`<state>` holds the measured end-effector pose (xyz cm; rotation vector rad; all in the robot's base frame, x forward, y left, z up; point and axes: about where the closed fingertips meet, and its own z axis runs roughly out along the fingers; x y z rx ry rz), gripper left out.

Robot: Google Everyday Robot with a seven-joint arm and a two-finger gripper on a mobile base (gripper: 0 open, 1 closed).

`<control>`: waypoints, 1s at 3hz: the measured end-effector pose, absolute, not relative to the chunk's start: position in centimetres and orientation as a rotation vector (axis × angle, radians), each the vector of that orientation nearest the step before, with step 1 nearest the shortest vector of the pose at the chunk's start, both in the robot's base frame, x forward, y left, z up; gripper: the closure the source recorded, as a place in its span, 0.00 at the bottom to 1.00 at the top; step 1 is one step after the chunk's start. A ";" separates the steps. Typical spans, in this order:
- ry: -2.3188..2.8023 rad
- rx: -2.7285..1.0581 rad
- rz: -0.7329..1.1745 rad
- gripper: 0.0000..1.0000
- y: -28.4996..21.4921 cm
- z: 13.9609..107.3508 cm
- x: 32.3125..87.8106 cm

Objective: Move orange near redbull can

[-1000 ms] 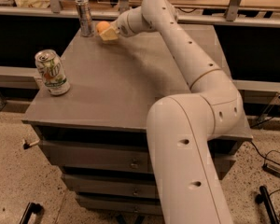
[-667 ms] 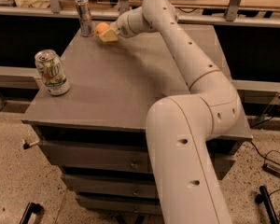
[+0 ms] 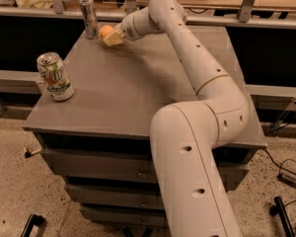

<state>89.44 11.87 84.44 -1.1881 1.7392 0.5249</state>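
Observation:
The orange (image 3: 105, 31) sits at the far left of the grey cabinet top (image 3: 138, 93), held at the tip of my gripper (image 3: 109, 35). The fingers (image 3: 113, 39) are closed around the orange, low over the surface. The redbull can (image 3: 89, 18), tall, slim and silver-grey, stands upright at the far left corner, just left of the orange with a small gap between them. My white arm reaches across the top from the front right.
A white-and-green soda can (image 3: 55, 76) stands upright near the front left edge of the top. Drawers run below the top's front edge. A rail and shelf run behind the far edge. Cables lie on the floor at the right.
The gripper with the orange has shifted slightly left, toward the redbull can. Both cans have stayed in place.

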 end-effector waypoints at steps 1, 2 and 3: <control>1.747 -1.192 0.523 0.76 12.0 84.1 89.5; 1.749 -1.196 0.527 0.53 12.3 83.8 89.5; 1.751 -1.201 0.534 0.22 12.8 83.4 89.4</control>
